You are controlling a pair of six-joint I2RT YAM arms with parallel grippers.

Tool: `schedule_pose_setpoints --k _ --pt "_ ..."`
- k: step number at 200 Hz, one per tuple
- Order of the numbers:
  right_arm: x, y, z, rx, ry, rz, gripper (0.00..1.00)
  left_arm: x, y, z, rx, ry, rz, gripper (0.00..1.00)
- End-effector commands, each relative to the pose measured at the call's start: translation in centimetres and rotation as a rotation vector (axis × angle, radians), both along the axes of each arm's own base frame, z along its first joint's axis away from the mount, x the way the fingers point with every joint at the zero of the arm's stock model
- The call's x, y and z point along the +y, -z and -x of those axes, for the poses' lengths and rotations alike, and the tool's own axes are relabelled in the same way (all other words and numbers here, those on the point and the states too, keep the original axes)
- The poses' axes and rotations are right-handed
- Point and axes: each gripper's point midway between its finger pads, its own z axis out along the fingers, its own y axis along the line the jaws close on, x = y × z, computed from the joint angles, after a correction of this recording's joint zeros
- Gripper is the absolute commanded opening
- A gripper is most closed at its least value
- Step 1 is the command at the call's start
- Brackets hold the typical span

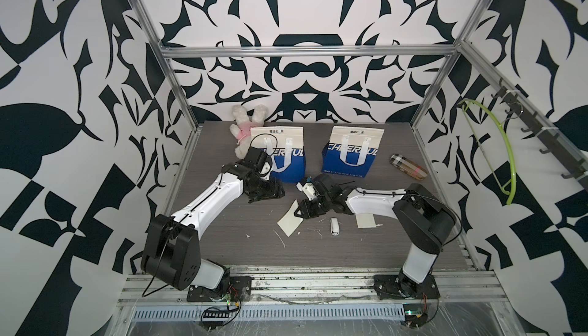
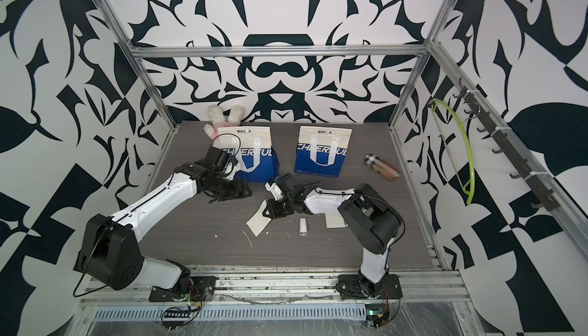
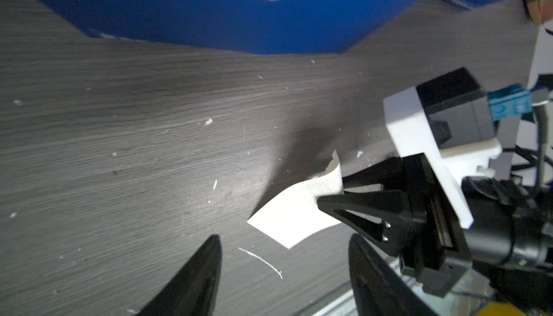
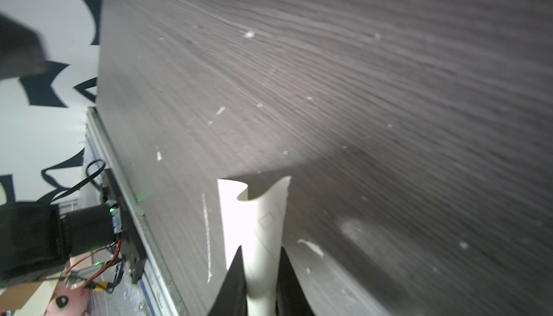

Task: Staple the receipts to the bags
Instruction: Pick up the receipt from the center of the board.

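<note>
We see nothing stapled yet: our right hand pinches 1 cream paper receipt beside the small white stapler; our left hand gapes empty; 2 blue-and-cream tote bags wait beyond it.

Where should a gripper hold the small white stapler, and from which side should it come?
Probably across its long sides near the middle, from above: the stapler lies flat on the table, narrow, with bare table on both sides.
</note>
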Motion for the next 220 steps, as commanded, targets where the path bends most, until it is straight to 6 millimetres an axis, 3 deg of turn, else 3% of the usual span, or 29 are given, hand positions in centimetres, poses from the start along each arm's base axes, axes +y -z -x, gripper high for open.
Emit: schedule_pose_setpoints --k 1,66,108,145,175,200,220 --pt "0.1 -3.4 0.2 -0.062 -0.078 -0.109 0.18 -2.2 -0.9 3.0 0.088 0.169 0.158 0.70" --pt "-1.6 -9.0 -0.1 -0.087 -0.206 -0.249 0.19 -3.7 -2.6 6.4 0.079 0.380 0.332 0.72" --pt "-1.7 -11.2 0.1 -0.112 -0.272 -0.290 0.22 -4.6 -2.9 6.5 0.010 0.434 0.419 0.72" --pt "-1.5 -12.0 0.3 -0.119 -0.298 -0.307 0.22 -5.2 -3.7 5.5 -0.097 0.467 0.450 0.71" --pt "-1.3 -12.7 0.2 -0.129 -0.304 -0.321 0.22 -5.9 -3.7 5.0 -0.112 0.488 0.465 0.63" --pt "-1.3 -12.8 0.1 -0.138 -0.309 -0.322 0.22 -5.0 -2.3 5.1 -0.073 0.500 0.374 0.68" --pt "-1.5 -13.2 0.4 -0.139 -0.330 -0.326 0.22 -3.8 -2.6 4.8 -0.136 0.498 0.296 0.73"
